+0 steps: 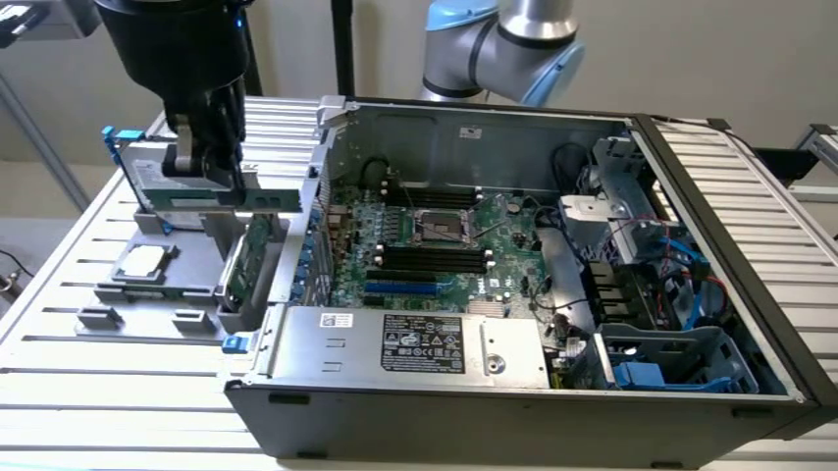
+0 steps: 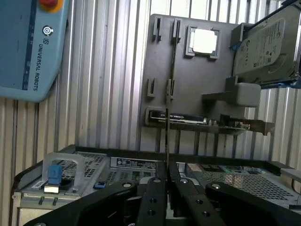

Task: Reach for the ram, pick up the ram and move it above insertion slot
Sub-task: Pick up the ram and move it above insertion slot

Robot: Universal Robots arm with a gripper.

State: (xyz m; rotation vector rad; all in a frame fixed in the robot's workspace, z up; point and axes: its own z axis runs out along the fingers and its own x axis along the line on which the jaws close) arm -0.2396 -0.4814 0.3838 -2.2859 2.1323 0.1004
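The ram [image 1: 269, 200], a narrow green stick with dark chips, hangs level above the grey fixture plate [image 1: 157, 294] at the exterior view's left, outside the open computer case. My gripper [image 1: 210, 182] comes down from above and is shut on its middle. In the wrist view the ram [image 2: 167, 141] appears edge-on as a thin dark line running out from between the closed black fingers [image 2: 153, 197] of my gripper [image 2: 167, 172]. The black insertion slots [image 1: 433, 257] lie on the motherboard inside the case, off to the exterior view's right of the ram.
On the fixture plate [image 2: 197, 75] are a green expansion card [image 1: 246, 260] with a metal bracket, a silver hard drive [image 2: 265, 47] in blue rails and a processor [image 2: 203, 41]. The case wall [image 1: 321, 167] stands between ram and motherboard. A teach pendant [image 2: 28, 47] lies on the table.
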